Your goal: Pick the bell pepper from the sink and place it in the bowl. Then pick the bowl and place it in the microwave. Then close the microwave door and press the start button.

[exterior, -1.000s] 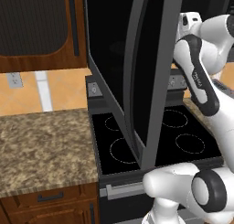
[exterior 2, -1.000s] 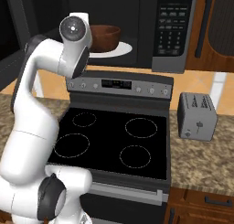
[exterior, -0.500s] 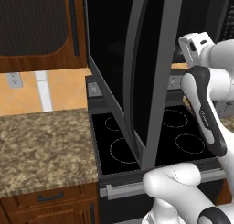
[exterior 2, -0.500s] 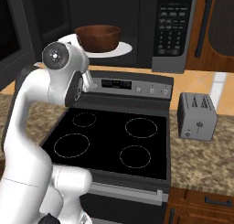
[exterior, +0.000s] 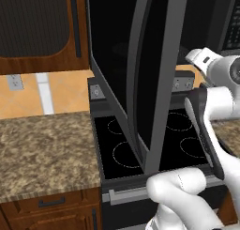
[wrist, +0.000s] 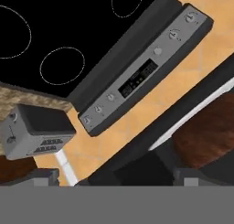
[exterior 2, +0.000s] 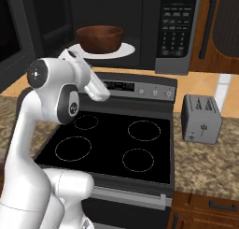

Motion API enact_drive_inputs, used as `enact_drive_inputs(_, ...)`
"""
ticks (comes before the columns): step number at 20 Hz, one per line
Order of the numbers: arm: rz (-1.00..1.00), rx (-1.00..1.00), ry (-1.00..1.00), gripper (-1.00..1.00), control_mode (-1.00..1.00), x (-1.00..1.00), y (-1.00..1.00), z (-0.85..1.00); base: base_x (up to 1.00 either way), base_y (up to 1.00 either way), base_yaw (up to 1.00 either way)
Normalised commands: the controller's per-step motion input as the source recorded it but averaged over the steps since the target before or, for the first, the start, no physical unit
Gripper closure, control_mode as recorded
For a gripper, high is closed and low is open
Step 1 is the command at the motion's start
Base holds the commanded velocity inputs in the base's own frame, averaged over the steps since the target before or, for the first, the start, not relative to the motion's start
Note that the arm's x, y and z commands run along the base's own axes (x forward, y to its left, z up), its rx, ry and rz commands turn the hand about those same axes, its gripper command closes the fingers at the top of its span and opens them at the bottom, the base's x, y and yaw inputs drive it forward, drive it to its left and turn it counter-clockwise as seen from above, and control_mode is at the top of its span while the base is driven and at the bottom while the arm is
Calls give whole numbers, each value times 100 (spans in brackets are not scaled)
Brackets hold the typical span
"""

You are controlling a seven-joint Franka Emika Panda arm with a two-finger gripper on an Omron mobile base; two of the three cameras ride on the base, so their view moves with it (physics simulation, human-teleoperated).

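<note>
The dark reddish-brown bowl (exterior 2: 99, 39) stands on the white turntable (exterior 2: 128, 50) inside the open microwave (exterior 2: 175, 27). In the hand view the bowl (wrist: 208, 136) fills the lower right. My gripper (wrist: 116, 178) is open, its two dark fingertips (wrist: 39, 176) far apart with nothing between them, drawn back from the bowl above the stove's rear panel. The microwave door (exterior: 140, 74) hangs wide open over the left of the cooktop; it also shows at the left edge of the right base view (exterior 2: 14, 36). The bell pepper and the sink are out of view.
A black cooktop (exterior 2: 112, 144) lies below the microwave, with its control panel (wrist: 146, 72) at the back. A grey toaster (exterior 2: 201, 118) sits on the granite counter to the right. More counter (exterior: 47, 149) and a wood cabinet (exterior: 42, 27) lie to the left.
My arm has pulled down and back out of the microwave, uncovering the bowl on the turntable. The gripper has stayed open and the bowl has not moved.
</note>
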Motion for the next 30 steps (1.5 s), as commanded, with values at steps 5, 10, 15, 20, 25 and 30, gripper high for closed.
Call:
enact_drive_inputs(5, -3, -50, -2, -100, -100, -44, -37, -50, 0, 0, 0)
enact_drive_inputs(10, -16, -56, -9, -100, -100, -67, 1, -47, 0, 0, 0)
enact_drive_inputs(15, -32, -57, -3, -100, -100, -33, 13, -22, 0, 0, 0)
enact_drive_inputs(20, -8, -50, -17, -100, -100, 9, -24, -64, 0, 0, 0)
enact_drive_inputs(25, -5, -41, -26, -100, -100, 7, -65, -29, 0, 0, 0)
enact_drive_inputs(30, -24, -35, -17, -100, -100, -49, 12, -6, 0, 0, 0)
